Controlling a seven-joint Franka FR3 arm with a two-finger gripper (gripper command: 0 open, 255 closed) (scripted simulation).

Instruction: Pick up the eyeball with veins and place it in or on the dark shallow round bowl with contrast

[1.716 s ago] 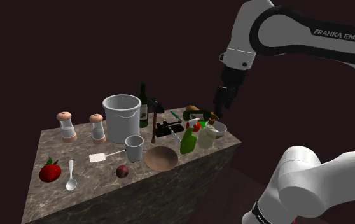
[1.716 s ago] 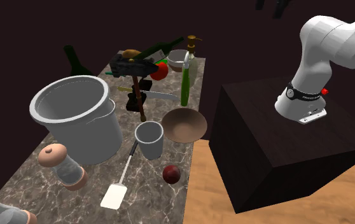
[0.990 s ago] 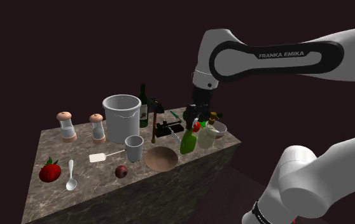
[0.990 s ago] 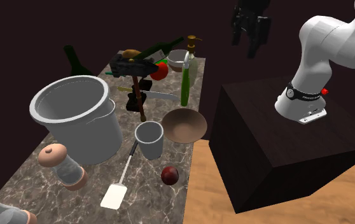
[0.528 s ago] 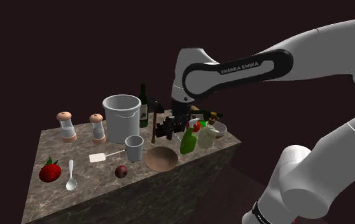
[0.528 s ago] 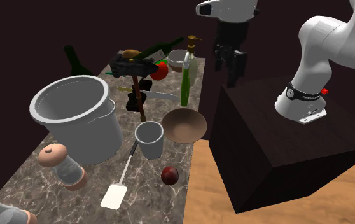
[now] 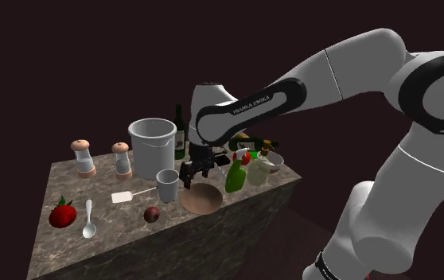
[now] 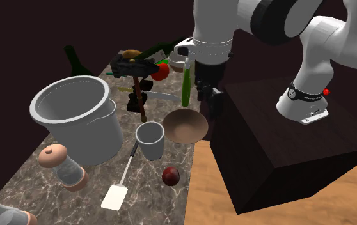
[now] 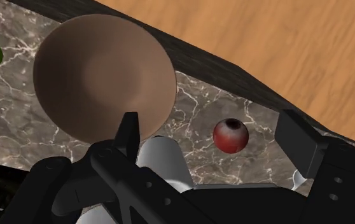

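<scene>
Fingers (image 9: pixel 129 130) apart, end effector (image 9: pixel 210 121) hangs at the bowl (image 9: pixel 103 76)'s rim; eyeball (image 9: pixel 230 135) lies near the counter (image 9: pixel 198 95)'s edge.

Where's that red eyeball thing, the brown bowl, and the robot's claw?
eyeball (image 9: pixel 230 135), wrist view: middle of the red ball.
brown bowl (image 9: pixel 103 76), wrist view: bare inside of the bowl.
gripper (image 9: pixel 211 121), wrist view: midway between its two open black fingertips.
</scene>
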